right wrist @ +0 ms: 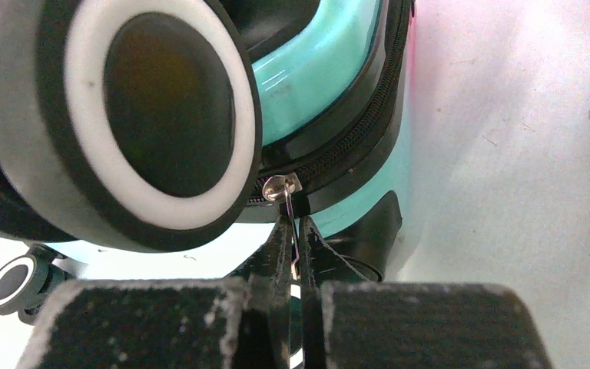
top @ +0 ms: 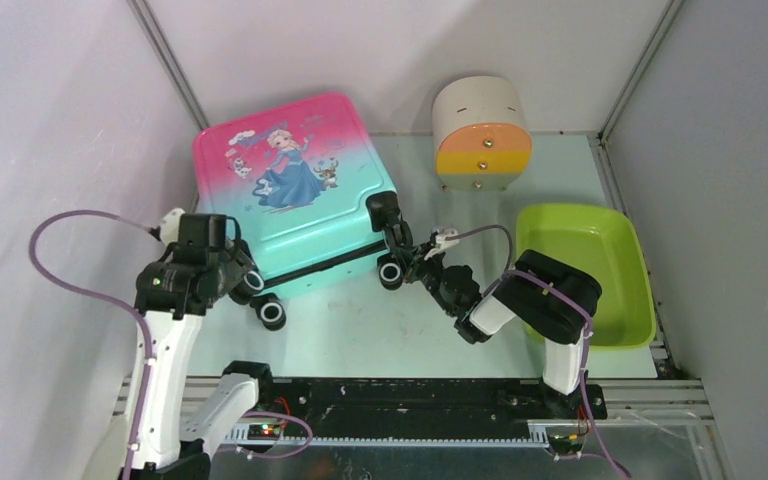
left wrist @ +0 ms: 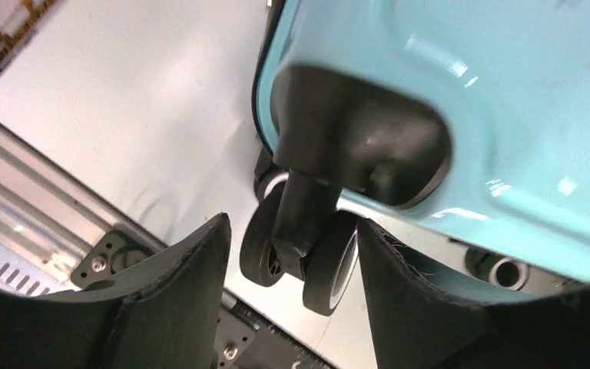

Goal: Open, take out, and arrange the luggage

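The luggage, a pink-to-teal hard-shell suitcase with a princess print, lies flat and zipped on the table. My left gripper is at its near left corner. In the left wrist view the left gripper stands open around a black double wheel; a gap shows beside the left finger. My right gripper is at the near right corner beside another wheel. There the right gripper is shut on the thin metal zipper pull, which hangs from the black zipper trim.
A beige cylinder with an orange-yellow face stands at the back right. A lime-green tray lies at the right, close behind my right arm. Grey walls enclose three sides. A black rail runs along the near edge.
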`<state>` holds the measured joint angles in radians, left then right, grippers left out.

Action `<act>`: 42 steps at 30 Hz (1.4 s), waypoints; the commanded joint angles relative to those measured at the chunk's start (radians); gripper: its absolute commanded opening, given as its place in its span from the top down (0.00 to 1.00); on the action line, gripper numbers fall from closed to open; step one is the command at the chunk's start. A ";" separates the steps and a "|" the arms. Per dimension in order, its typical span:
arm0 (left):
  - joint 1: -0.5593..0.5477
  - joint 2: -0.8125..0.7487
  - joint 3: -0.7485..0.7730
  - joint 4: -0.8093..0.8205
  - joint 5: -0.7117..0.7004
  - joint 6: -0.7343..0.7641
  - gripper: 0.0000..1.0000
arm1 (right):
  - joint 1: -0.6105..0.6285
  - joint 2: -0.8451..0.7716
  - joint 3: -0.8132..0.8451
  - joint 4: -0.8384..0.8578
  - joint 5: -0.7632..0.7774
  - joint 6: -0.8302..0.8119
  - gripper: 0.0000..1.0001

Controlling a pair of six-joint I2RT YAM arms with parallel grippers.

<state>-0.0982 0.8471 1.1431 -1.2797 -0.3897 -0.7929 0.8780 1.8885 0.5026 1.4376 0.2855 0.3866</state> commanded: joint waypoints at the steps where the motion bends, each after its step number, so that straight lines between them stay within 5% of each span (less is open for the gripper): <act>1: 0.013 -0.039 0.123 0.079 -0.083 0.103 0.32 | -0.027 -0.048 0.009 0.075 0.008 0.024 1.00; 2: -0.015 -0.041 0.135 0.063 -0.097 0.100 0.13 | -0.027 -0.049 0.010 0.075 0.004 0.035 1.00; 6: -0.086 -0.017 0.218 -0.026 -0.165 0.070 0.00 | -0.031 -0.044 0.014 0.078 -0.030 0.048 1.00; 14: -0.356 0.134 0.389 -0.153 -0.298 -0.018 0.00 | -0.039 -0.032 0.021 0.080 -0.045 0.058 1.00; 18: -0.392 0.173 0.384 0.052 0.011 0.215 0.00 | -0.040 -0.032 0.018 0.080 -0.053 0.057 1.00; 23: -0.390 -0.018 0.187 0.412 0.072 0.197 0.00 | -0.040 -0.034 0.016 0.080 -0.049 0.052 1.00; 30: -0.414 0.148 0.268 0.340 0.140 0.113 0.08 | -0.039 -0.036 0.011 0.081 -0.039 0.046 1.00; 37: -0.619 0.321 0.330 0.388 -0.084 -0.029 0.11 | -0.040 -0.034 0.013 0.081 -0.025 0.041 1.00; 42: -0.699 0.555 0.520 0.324 -0.192 -0.075 0.11 | -0.040 -0.032 0.011 0.081 -0.016 0.037 1.00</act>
<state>-0.7471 1.2915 1.5105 -0.9459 -0.4419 -0.7937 0.8505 1.8866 0.4988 1.4342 0.2279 0.4343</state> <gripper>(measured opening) 0.894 0.018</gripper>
